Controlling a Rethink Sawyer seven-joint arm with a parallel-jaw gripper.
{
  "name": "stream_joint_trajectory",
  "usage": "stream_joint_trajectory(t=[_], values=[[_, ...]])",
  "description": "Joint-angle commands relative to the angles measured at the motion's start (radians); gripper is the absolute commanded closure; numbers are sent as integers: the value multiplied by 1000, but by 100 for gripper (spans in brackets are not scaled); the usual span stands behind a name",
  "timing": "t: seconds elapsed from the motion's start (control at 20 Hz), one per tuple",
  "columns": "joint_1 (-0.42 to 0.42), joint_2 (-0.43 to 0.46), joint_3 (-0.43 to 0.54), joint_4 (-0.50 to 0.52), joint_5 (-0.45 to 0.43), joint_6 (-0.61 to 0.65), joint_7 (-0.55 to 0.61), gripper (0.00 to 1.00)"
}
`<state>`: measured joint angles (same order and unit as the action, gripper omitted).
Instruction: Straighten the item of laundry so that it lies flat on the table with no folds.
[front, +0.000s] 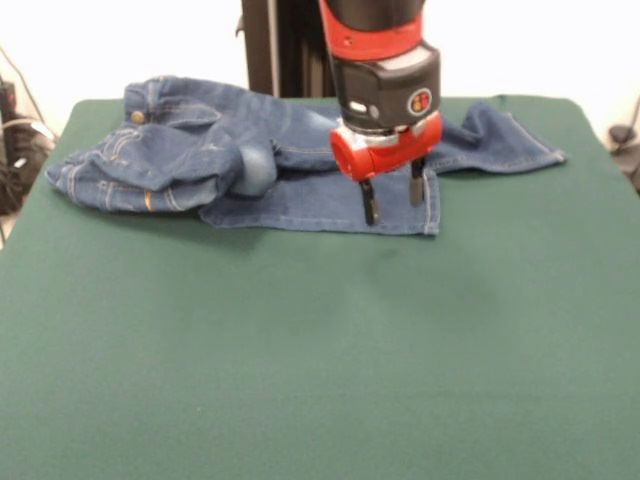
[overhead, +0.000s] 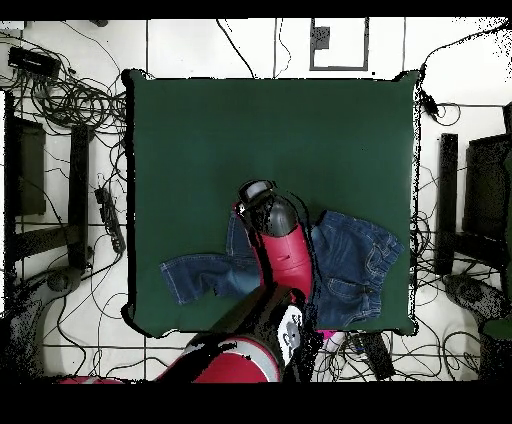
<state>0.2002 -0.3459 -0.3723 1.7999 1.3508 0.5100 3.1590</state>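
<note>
The blue denim jeans (front: 230, 150) lie crumpled at the far side of the dark green table (front: 320, 350). The waist is bunched at the left. One leg reaches right to a hem near the table's far right corner, and the other lies folded forward with its hem nearer the middle. My gripper (front: 392, 200) hangs over this nearer leg close to its hem, fingers open and holding nothing. The tips do not touch the denim. In the overhead view the arm covers the middle of the jeans (overhead: 360, 262), and the gripper (overhead: 256, 194) hovers at their edge above the table (overhead: 270, 120).
The black pedestal (front: 275, 45) stands behind the table's far edge. Cables (overhead: 60, 100) and dark stands lie on the floor around the table. The jeans reach close to the table's edge on the robot's side.
</note>
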Motion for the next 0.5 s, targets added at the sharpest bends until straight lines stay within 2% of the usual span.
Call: stream_joint_trajectory(t=[0.05, 0.1, 0.2, 0.3, 0.4, 0.5], values=[[-2, 60, 182, -48, -27, -54, 126, 0], [-10, 66, 207, -37, 11, -91, 67, 0], [-30, 95, 243, -24, 23, -133, -50, 0], [-69, 124, 321, -8, 69, -166, -230, 0], [-102, 165, 358, -15, 15, -169, -288, 0], [-117, 199, 371, -27, -53, -207, -269, 0]])
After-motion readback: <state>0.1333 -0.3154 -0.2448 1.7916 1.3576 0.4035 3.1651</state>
